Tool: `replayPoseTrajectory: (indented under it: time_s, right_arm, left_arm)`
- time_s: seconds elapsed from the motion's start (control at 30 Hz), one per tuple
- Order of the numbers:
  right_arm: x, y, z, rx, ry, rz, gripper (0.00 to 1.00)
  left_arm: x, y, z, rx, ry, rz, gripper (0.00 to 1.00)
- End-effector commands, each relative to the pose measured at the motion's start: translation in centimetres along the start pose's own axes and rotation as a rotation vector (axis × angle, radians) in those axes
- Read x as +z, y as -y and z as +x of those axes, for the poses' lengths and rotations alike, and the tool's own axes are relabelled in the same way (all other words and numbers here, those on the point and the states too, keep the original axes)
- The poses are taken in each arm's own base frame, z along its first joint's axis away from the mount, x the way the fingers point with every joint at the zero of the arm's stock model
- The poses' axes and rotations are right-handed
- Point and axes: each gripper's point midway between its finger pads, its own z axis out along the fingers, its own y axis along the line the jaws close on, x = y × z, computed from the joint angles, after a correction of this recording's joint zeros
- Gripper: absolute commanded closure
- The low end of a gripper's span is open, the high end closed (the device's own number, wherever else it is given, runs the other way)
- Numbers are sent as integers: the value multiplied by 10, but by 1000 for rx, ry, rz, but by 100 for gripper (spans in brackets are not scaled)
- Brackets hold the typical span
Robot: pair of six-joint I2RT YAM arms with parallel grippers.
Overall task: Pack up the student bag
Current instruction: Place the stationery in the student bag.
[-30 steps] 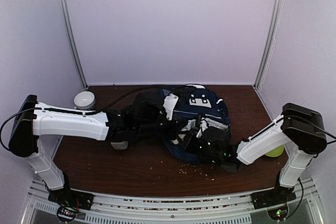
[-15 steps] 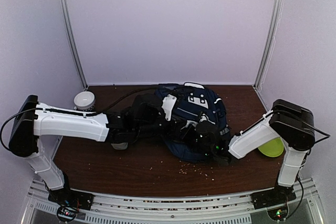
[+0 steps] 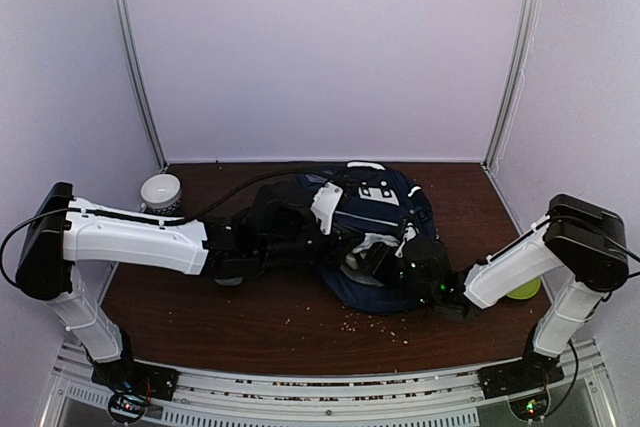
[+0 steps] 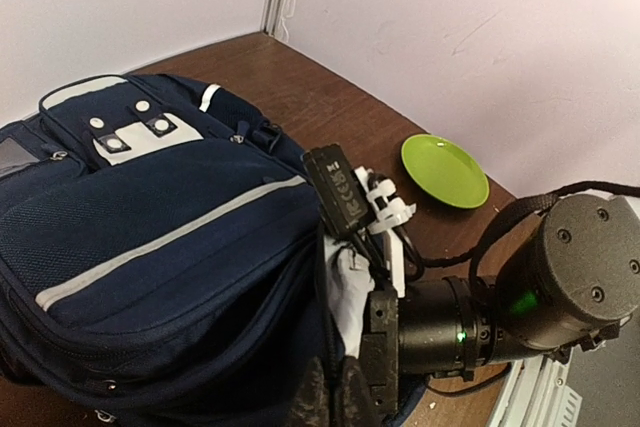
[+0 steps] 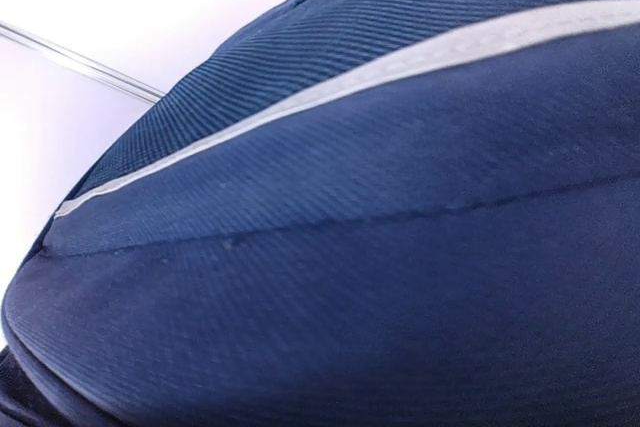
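student bag (image 3: 385, 209) is set mid-table, toward the back | its opening edge is pinched by the clenched left gripper (image 4: 335, 399) | right gripper (image 3: 400, 252) is drawn back rightward against its flank, grip cannot be told | 1 drop-off inside judged likely

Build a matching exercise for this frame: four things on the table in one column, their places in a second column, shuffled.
Things:
1. student bag
2. green plate
3. white cup
4. crumbs

Places on the table:
A. back left corner
B. centre
C. near side, scattered in front of the bag
D. right edge

Pairs: 1-B, 2-D, 3-A, 4-C
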Motion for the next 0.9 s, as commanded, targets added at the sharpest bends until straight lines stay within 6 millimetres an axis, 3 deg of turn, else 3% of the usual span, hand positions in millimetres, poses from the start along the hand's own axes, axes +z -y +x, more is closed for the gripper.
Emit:
replayPoseTrajectory:
  time_s: [0.0,0.37,0.5,0.63,0.87]
  right_arm:
    - [-1,31,1,73,-1,62,36]
    - [-40,37,-6,181,42,-40,26]
    - [-47,47,-5,172,48,-6,31]
    - [-46,51,-4,205,58,-17,42]
    - [-34,41,-3,271,65,-76,54]
  left_arm:
    - [-28,50,-80,-6,237,164,100]
    - [-12,40,-72,-22,218,111,100]
    - [-10,42,-92,-32,252,100,100]
    - [-14,45,-113,-52,300,101,100]
    - [-9,52,-130,-117,338,131,100]
